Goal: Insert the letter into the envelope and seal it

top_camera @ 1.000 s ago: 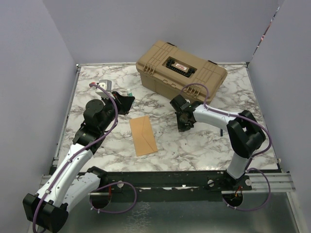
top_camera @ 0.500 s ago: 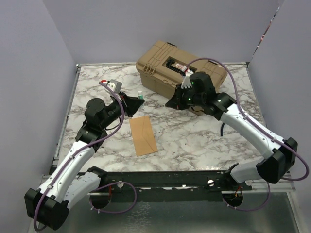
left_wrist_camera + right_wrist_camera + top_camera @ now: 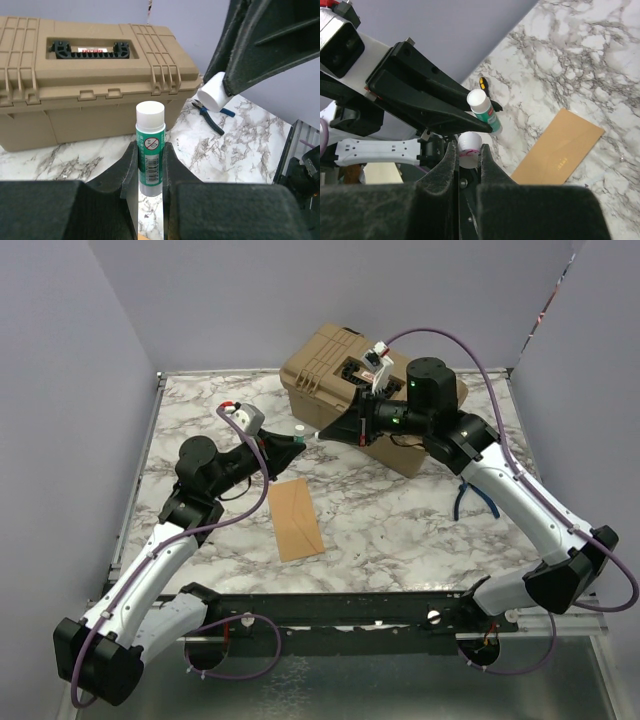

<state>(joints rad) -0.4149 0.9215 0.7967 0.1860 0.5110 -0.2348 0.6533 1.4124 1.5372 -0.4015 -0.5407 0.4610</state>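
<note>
The orange-brown envelope [image 3: 294,518] lies flat on the marble table, flap closed; it also shows in the right wrist view [image 3: 560,150]. The letter is out of view. My left gripper [image 3: 285,440] [image 3: 149,152] is raised above the table, shut on a green-and-white glue stick [image 3: 150,145] [image 3: 484,111] that stands upright. My right gripper [image 3: 325,433] [image 3: 468,147] faces it at close range, shut on a small white cap [image 3: 469,144] [image 3: 212,92]. The cap hangs just right of and slightly beyond the stick's white tip, apart from it.
A tan plastic toolbox [image 3: 320,370] [image 3: 85,90] stands at the back of the table, right behind both grippers. Blue-handled pliers [image 3: 465,502] [image 3: 212,112] lie on the marble at the right. Purple walls close in the sides and back.
My right arm rose from low over the table and swung left, up to the left gripper. The left gripper moved right and up with the glue stick. The envelope stayed put.
</note>
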